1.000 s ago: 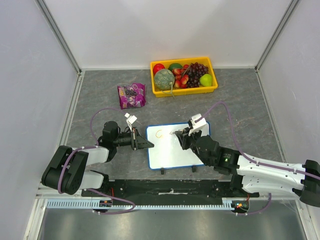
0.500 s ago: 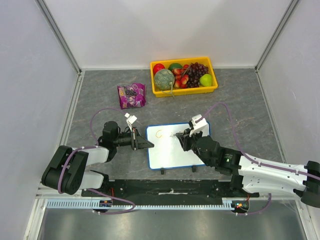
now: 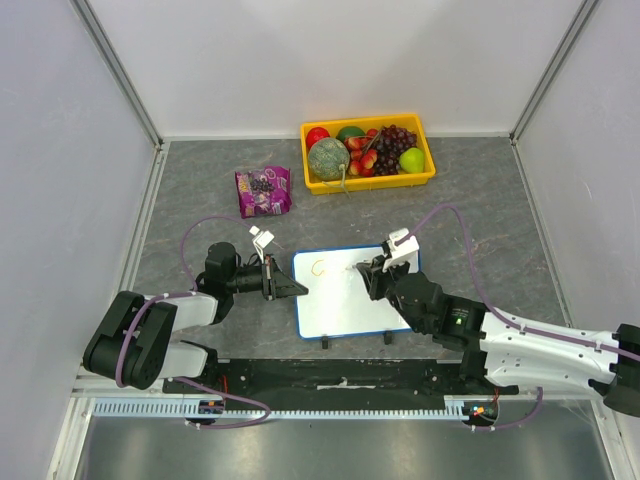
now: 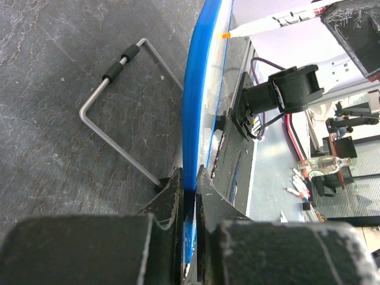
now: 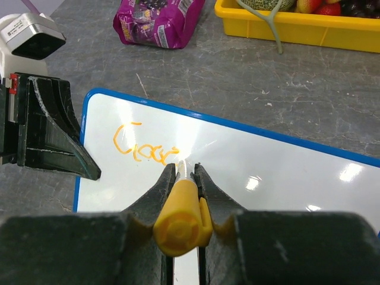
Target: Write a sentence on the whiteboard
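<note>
Grey tabletop [image 3: 480, 190], whiteboard [image 3: 335, 300] partly hidden under right gripper [image 5: 183, 169] clamped on a yellow marker [image 5: 180, 225], sentence [image 5: 142, 151] barely legible. Left gripper [image 4: 189, 187] lies low, pinching the whiteboard's left edge.

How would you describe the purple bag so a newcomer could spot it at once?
Start at the yellow tray of fruit at the far edge of the table. To its left and a little nearer, beyond the whiteboard, lies the purple bag. It is the only soft, crinkled packet here, magenta with dark fruit printed on it.
</note>
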Action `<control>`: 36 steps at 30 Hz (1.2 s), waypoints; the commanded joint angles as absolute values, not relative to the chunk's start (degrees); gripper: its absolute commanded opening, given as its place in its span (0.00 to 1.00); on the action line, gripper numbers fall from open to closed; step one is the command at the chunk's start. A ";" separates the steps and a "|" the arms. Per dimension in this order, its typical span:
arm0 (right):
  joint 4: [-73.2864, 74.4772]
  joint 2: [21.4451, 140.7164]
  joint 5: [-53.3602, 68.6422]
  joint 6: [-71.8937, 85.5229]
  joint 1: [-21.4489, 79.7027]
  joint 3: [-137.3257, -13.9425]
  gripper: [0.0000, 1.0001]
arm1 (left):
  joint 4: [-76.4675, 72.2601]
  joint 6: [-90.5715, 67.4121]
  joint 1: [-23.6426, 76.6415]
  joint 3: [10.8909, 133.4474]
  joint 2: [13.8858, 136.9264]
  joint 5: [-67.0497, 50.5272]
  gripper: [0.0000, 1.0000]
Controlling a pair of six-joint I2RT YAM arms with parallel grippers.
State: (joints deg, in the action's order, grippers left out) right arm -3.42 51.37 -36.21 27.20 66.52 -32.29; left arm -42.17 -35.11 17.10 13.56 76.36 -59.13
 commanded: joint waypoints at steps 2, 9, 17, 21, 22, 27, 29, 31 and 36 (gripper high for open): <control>-5.01 51.06 -40.61 24.52 65.83 -35.42 0.00 | -40.87 -32.78 17.23 14.24 77.08 -56.07 0.02; -5.89 52.99 -38.68 22.33 64.43 -38.23 0.00 | -40.78 -32.78 17.14 14.24 76.99 -56.16 0.02; -6.94 55.90 -36.39 22.06 63.02 -38.85 0.00 | -40.78 -32.78 17.14 14.33 77.08 -56.16 0.02; -7.38 55.99 -35.68 23.03 62.32 -37.36 0.00 | -40.87 -32.78 17.14 14.33 77.17 -56.34 0.02; -7.38 55.90 -35.51 23.29 62.23 -37.01 0.00 | -40.78 -32.87 17.14 14.33 77.08 -56.25 0.02; -6.68 54.67 -34.54 24.69 61.96 -34.90 0.00 | -40.78 -32.87 17.14 14.33 77.08 -56.25 0.02; -5.72 54.58 -33.84 25.22 61.96 -34.37 0.00 | -40.78 -32.78 17.14 14.33 77.08 -56.25 0.02; -5.36 54.49 -33.05 25.92 61.96 -33.93 0.00 | -40.78 -32.78 17.14 14.33 77.08 -56.16 0.02; -4.39 53.88 -31.73 26.98 61.96 -32.70 0.00 | -40.78 -32.78 17.14 14.33 77.17 -56.16 0.02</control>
